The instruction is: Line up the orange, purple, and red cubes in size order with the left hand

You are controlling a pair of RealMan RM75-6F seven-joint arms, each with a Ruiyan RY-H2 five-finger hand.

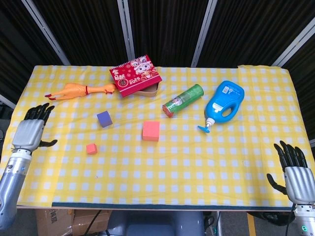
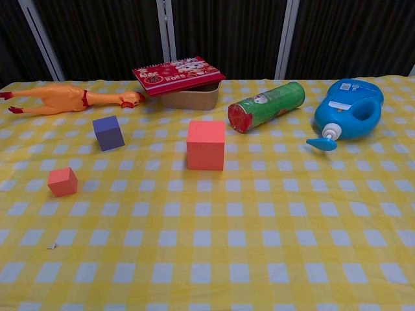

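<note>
Three cubes sit apart on the yellow checked cloth. The large orange cube point(image 1: 151, 131) point(image 2: 205, 145) is near the middle. The mid-sized purple cube point(image 1: 104, 118) point(image 2: 108, 132) lies to its left and further back. The small red cube point(image 1: 91, 148) point(image 2: 62, 181) is front left. My left hand point(image 1: 30, 132) hovers over the table's left edge, fingers spread and empty, well left of the red cube. My right hand point(image 1: 295, 174) hangs open over the front right corner. The chest view shows neither hand.
A rubber chicken point(image 1: 78, 91) lies at the back left, beside a red-lidded box point(image 1: 137, 76). A green can point(image 1: 183, 100) lies on its side, and a blue detergent bottle point(image 1: 224, 104) lies at the back right. A small scrap point(image 2: 52, 245) rests near the front left.
</note>
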